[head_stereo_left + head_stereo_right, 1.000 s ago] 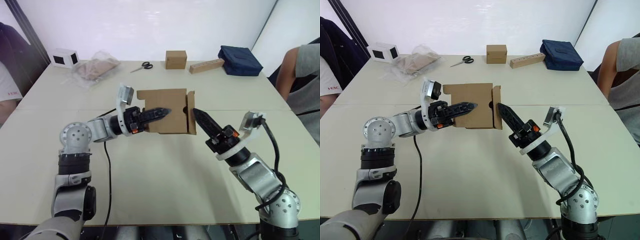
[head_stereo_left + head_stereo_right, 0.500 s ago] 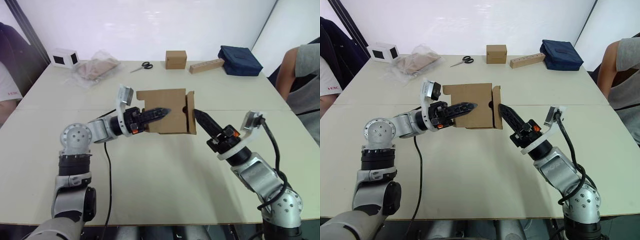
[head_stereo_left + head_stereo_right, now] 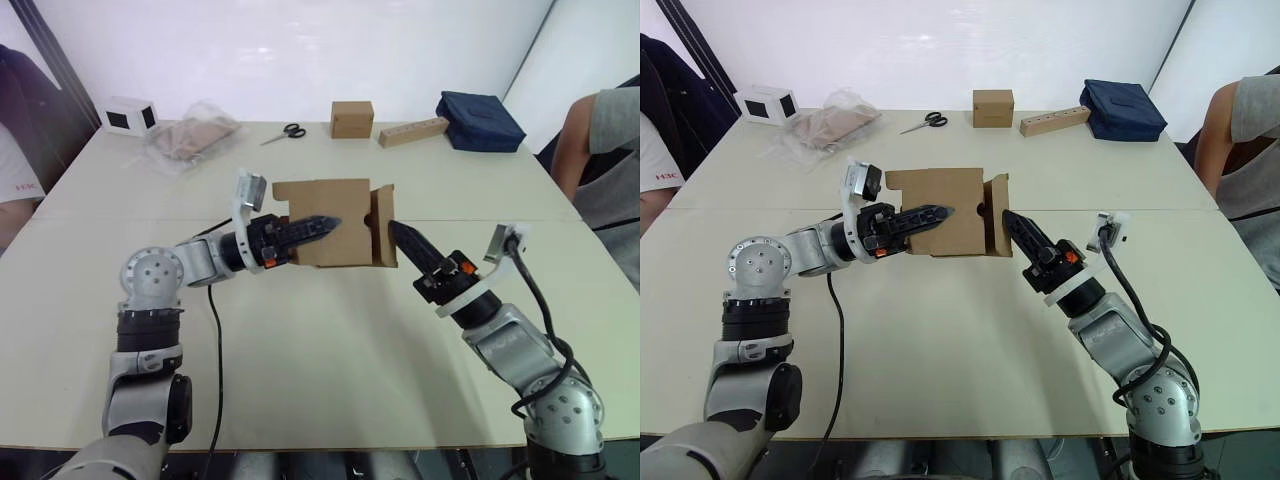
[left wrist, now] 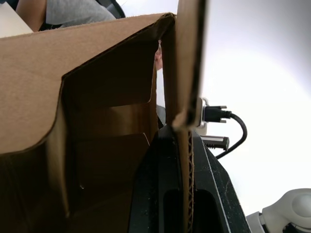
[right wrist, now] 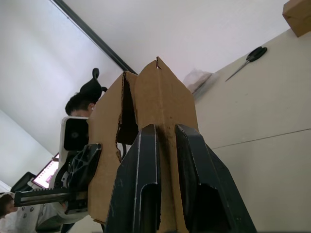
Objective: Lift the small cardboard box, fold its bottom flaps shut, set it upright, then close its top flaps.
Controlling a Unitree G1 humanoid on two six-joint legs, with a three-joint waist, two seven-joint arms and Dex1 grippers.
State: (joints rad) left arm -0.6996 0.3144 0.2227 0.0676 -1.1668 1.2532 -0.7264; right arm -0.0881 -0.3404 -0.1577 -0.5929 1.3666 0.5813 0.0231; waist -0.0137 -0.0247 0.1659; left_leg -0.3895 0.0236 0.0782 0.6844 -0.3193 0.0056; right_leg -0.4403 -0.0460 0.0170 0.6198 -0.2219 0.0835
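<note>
Right gripper (image 3: 397, 232): reaches in from the near right, fingers parted only a little, tips set against the right-hand flap of the box; right wrist view shows the flap's cardboard running up between and behind the two black fingers (image 5: 138, 170).

Left gripper (image 3: 325, 224): reaches in from the near left, clamped on a wall of the box; left wrist view shows the corrugated edge pinched between its fingers (image 4: 160, 194).

Small cardboard box (image 3: 338, 215): plain brown, held above the middle of the table (image 3: 330, 380) between the two grippers, one broad face turned toward the camera, a side flap angled out at its right edge. Open interior with inner flaps is seen in left wrist view.

Far edge of table, left to right: white cube with black faces (image 3: 128, 114); clear plastic bag (image 3: 190, 138); scissors (image 3: 285, 132); cube-shaped brown box (image 3: 352, 118); long tan block (image 3: 413, 131); dark blue bag (image 3: 479, 121).

Persons: one seated at the far right (image 3: 603, 160), one at the far left (image 3: 18, 160).
</note>
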